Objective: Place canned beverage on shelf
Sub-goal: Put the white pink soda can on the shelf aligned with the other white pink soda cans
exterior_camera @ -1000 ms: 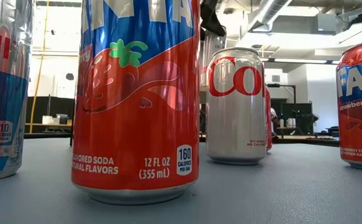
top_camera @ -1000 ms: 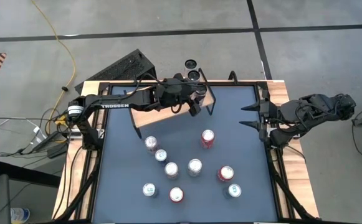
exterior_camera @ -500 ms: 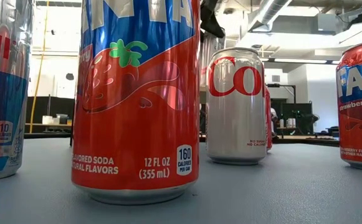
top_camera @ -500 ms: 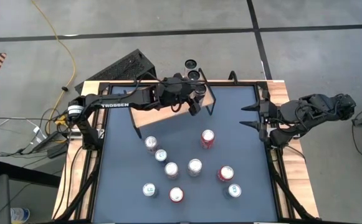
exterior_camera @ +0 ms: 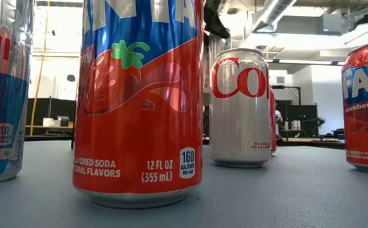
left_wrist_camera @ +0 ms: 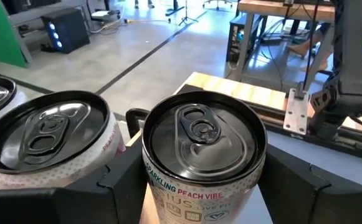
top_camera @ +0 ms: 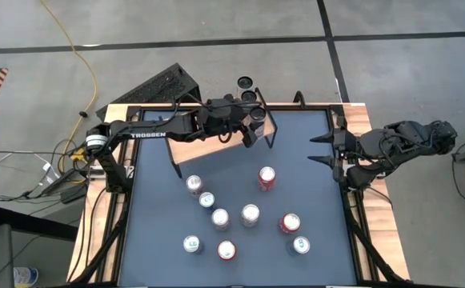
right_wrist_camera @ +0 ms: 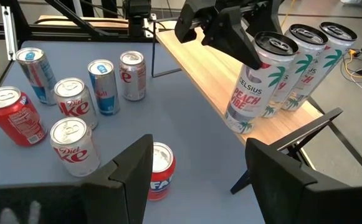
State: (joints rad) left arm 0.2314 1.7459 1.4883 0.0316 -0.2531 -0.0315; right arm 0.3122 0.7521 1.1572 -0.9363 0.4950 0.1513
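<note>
Between the left gripper's (right_wrist_camera: 230, 34) fingers, a white Celsius can (right_wrist_camera: 252, 84) is upright, in line with the two cans (right_wrist_camera: 311, 65) already standing on the shelf (right_wrist_camera: 212, 78). Its lower rim looks at or just above the light wooden board, near the board's table-side edge; can't tell if it's touching. Its long axis is about vertical, so, as I judge it, the coming move is opening the jaws to let go of it beside the nearest placed can, which sits just beside it in the left wrist view (left_wrist_camera: 50, 140).

L gripper (top_camera: 248, 128) is at the far edge of the table over the shelf, jaws part-open and closed on the can's upper body. It's the nearer arm by far.

R gripper (top_camera: 316, 150) waits at the right table edge, well apart from the shelf, jaws apart, holding nothing.

Other soda cans (top_camera: 250, 214) stand loose mid-table, away from both grippers. Risk: release unevenly and the can may tip toward the table side.
</note>
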